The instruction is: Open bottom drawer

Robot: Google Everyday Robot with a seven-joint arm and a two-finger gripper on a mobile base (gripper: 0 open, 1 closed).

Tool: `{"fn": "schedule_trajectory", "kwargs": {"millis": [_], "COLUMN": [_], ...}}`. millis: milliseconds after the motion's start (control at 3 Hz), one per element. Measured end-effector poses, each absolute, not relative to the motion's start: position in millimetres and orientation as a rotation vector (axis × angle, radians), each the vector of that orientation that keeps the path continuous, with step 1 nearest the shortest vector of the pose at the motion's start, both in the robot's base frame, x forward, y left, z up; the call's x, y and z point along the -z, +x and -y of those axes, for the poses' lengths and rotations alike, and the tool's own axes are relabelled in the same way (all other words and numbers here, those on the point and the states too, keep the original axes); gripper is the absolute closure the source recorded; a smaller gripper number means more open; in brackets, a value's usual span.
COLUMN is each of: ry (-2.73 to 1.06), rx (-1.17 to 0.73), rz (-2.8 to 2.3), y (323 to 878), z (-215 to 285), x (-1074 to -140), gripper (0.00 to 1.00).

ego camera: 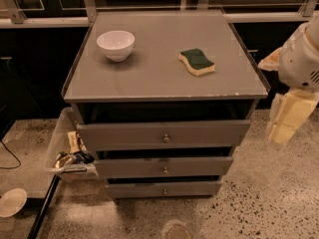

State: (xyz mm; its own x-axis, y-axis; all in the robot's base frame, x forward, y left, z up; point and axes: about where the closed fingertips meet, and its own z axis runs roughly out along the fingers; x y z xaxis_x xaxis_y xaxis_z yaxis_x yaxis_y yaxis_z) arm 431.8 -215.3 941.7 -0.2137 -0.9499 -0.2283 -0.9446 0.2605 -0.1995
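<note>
- Speckled stone floor point(269, 198) spread under a grey cabinet point(164, 78), and a clear bin point(62, 143) of packets was tucked against the cabinet's left side.
- Up top, a white bowl point(115, 45) sat to the left, with a green-and-yellow sponge point(197, 61) to its right.
- Down the front, the bottom drawer point(144, 189) was the lowest of three, its small knob point(165, 191) dead centre. It looked shut to me.
- Off right, the gripper point(288, 114) hung beside the cabinet, well apart from that knob. It was open.
- Approach stage, I reckoned. The next move called for dropping low, swinging round to the front and lining up on the knob.
</note>
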Motion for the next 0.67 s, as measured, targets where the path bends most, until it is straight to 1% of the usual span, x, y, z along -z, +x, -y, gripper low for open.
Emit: {"fn": "schedule_trajectory", "kwargs": {"millis": [667], "ry": [-1.800], "rx": [-0.241], "rz": [-2.208], "y": [403], "z": [211], "x": [-804], "gripper": [0.00]}}
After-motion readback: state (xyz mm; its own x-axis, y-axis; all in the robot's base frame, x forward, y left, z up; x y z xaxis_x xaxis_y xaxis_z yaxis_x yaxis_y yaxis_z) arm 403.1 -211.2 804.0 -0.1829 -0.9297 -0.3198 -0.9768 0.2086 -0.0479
